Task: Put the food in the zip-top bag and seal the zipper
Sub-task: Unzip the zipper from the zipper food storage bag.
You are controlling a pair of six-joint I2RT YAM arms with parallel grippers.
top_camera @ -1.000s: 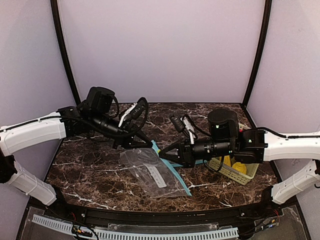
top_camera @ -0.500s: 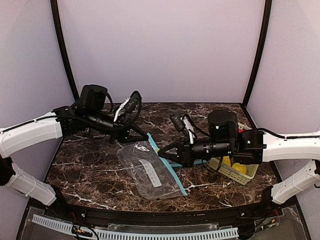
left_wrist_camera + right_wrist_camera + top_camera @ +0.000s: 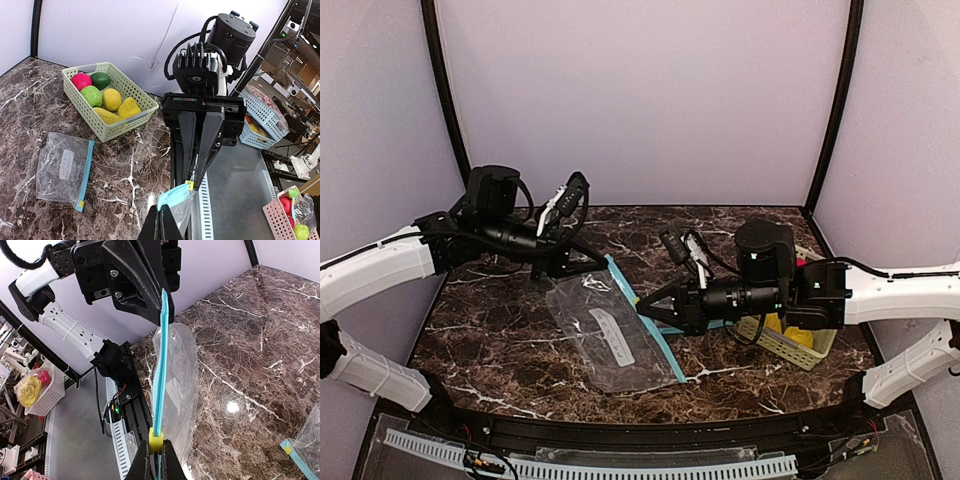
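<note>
We see the zip-top bag [image 3: 615, 340] nearest us, hanging from its blue zipper [image 3: 625, 285]. The right gripper [image 3: 642, 310] is pinched tight on the zipper. Farther back, the left gripper [image 3: 600, 262] pinches the zipper's end. The food [image 3: 111, 99] sits in the basket [image 3: 122, 127] to the right, well apart from both grippers.

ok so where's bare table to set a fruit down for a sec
Free: the table front left, between the left arm and the bag; also the back strip between the arms. Crowded: the middle, where the left hand and right hand hold the bag, and the right, with the basket and a spare bag.
</note>
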